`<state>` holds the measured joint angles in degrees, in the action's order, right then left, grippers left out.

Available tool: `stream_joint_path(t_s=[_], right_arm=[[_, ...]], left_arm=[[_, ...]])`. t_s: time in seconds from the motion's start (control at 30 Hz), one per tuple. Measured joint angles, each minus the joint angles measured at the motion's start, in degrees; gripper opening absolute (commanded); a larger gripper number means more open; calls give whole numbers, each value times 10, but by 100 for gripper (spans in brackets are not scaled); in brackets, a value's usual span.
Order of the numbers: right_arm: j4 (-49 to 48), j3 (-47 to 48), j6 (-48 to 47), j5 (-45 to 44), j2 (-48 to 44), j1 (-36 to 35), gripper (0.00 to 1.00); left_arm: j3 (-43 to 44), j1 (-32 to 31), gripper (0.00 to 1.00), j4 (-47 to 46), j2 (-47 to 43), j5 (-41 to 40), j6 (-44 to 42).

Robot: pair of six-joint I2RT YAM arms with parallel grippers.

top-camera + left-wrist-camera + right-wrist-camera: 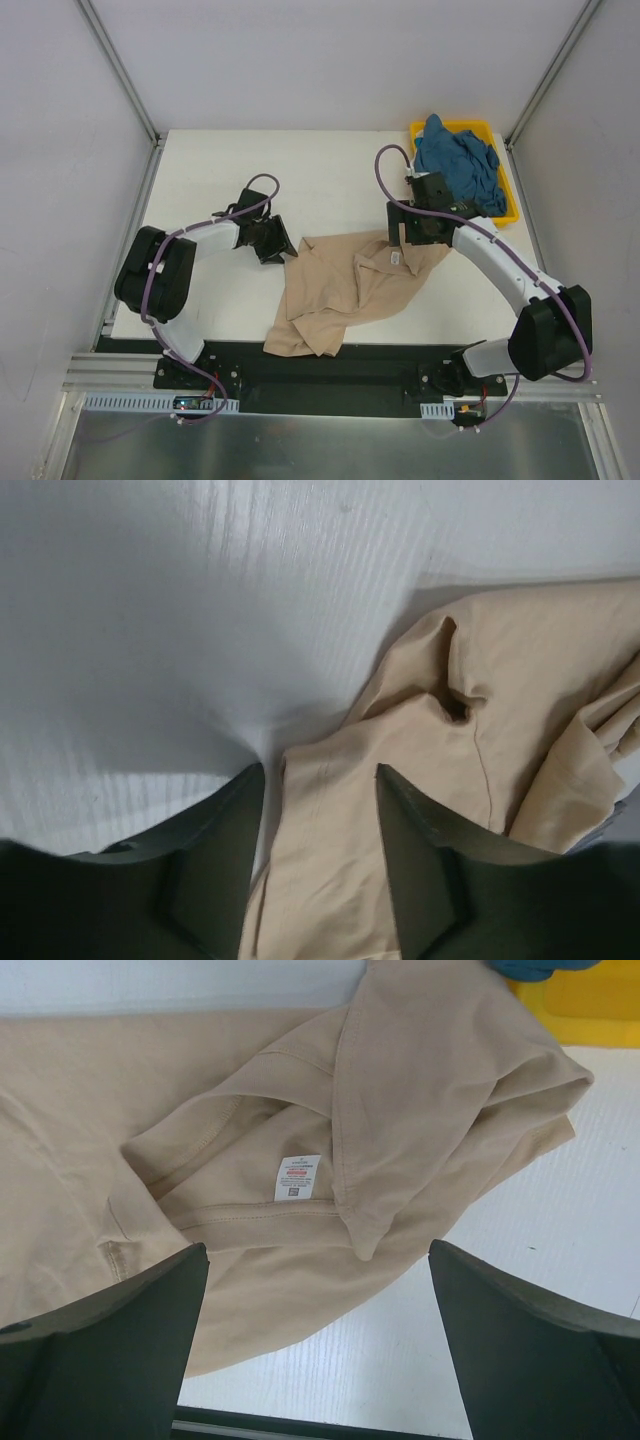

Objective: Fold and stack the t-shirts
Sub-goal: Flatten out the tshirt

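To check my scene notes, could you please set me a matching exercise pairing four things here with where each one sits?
Things:
1. tan t-shirt
2. teal t-shirt
3. yellow tray
4. white neck label

Places:
A. at the far right corner of the table
B. lying rumpled on the near middle of the table
C. heaped in the tray
D. inside the tan collar

Pairs: 1-B, 2-C, 3-A, 4-D.
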<state>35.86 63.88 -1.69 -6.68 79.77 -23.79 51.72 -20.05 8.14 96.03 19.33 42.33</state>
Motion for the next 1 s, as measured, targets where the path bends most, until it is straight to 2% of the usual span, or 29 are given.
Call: stream_joint_path(t_s=[0.03, 0.07, 0.17, 0.27, 0.6, 1.0], right_arm=[[-1, 0, 0, 0, 0, 1, 96], [-1, 0, 0, 0, 0, 1, 96], [-1, 0, 1, -1, 1, 3, 96], [-1, 0, 2, -1, 3, 4, 96], [-1, 1, 3, -1, 30, 7, 97], [0, 9, 25, -22, 66, 7, 99]], left_arm=[[8, -2, 41, -1, 14, 2, -1], [14, -2, 29, -3, 23, 9, 0], [32, -2, 10, -7, 46, 16, -3], [33, -2, 0, -9, 54, 25, -8], [17, -2, 0, -8, 16, 21, -14], [-43, -2, 0, 21, -149, -31, -28]])
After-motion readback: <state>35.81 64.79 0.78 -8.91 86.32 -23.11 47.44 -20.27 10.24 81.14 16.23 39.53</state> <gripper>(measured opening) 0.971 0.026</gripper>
